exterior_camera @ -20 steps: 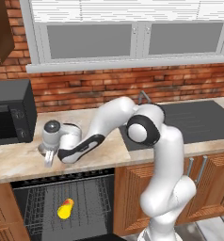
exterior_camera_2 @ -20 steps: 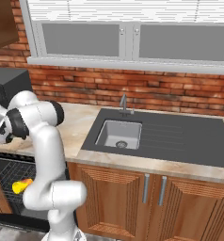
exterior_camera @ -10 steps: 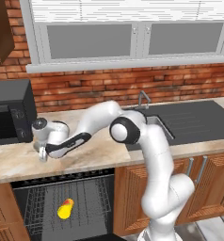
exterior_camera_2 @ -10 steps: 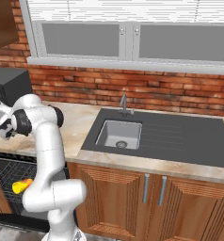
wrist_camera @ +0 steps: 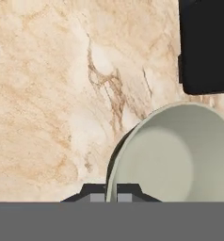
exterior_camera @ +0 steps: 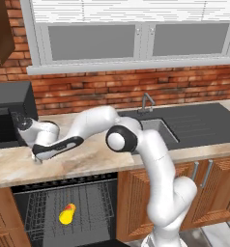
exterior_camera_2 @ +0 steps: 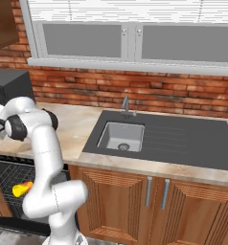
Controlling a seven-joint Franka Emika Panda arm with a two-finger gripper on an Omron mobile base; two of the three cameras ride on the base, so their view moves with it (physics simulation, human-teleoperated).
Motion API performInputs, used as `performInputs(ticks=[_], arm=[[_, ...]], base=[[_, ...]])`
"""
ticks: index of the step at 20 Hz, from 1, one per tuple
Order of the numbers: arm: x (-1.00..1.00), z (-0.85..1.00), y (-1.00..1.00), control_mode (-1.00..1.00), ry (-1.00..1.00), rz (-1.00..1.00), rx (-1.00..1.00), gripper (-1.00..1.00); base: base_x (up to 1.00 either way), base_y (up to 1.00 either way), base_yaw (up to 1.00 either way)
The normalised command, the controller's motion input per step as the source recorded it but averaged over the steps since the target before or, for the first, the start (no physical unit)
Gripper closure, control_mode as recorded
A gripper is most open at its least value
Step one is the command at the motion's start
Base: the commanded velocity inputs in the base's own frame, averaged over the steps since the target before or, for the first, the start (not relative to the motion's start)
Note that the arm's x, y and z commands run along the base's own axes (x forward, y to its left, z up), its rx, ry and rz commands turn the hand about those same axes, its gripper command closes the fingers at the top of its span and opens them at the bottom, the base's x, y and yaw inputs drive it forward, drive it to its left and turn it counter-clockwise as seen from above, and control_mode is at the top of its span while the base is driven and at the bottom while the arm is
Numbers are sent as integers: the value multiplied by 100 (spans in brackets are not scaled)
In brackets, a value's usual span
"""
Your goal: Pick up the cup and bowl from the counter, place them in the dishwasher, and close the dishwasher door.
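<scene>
The gripper is pinching the bowl by its rim, fingers pressed together w/ one inside and one outside the wall, so the robot is probably needing a straight, level lift off the counter to avoid the thin rim slipping. The bowl is resting on the counter just beside the black microwave, its near edge lying right betw. the fingertips, while the cup is lying in the dishwasher rack below the counter.
</scene>
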Motion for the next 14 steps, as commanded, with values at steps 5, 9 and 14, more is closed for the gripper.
performInputs(ticks=[5,9,14], arm=[[-66,0,-38,-100,-12,3,0,100],[-82,0,-32,-100,-14,5,0,100],[-84,0,-32,-100,-17,4,0,100]], base=[[0,0,0],[0,0,0],[0,0,0]])
